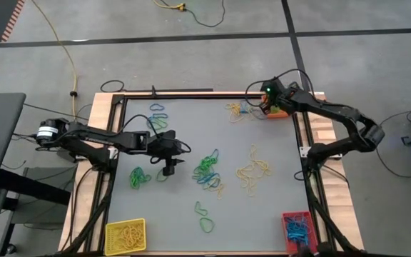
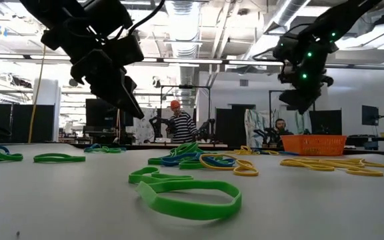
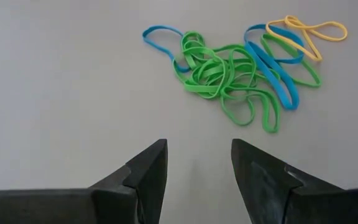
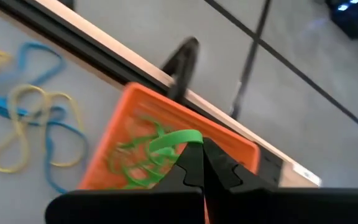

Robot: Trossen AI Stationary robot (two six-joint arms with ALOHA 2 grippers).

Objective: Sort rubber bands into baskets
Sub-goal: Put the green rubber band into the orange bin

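Rubber bands (image 1: 207, 171) lie scattered over my grey table (image 1: 191, 135), the thickest green-and-blue tangle near its middle. My right gripper (image 4: 196, 163) is pinched tight on a green band (image 4: 166, 142), held above the orange basket (image 4: 135, 112) at the far right corner. My left gripper (image 3: 197, 163) hovers with fingers parted and empty, just short of that tangle. Yellow basket (image 1: 125, 235) and red basket (image 1: 295, 227) sit at the near corners.
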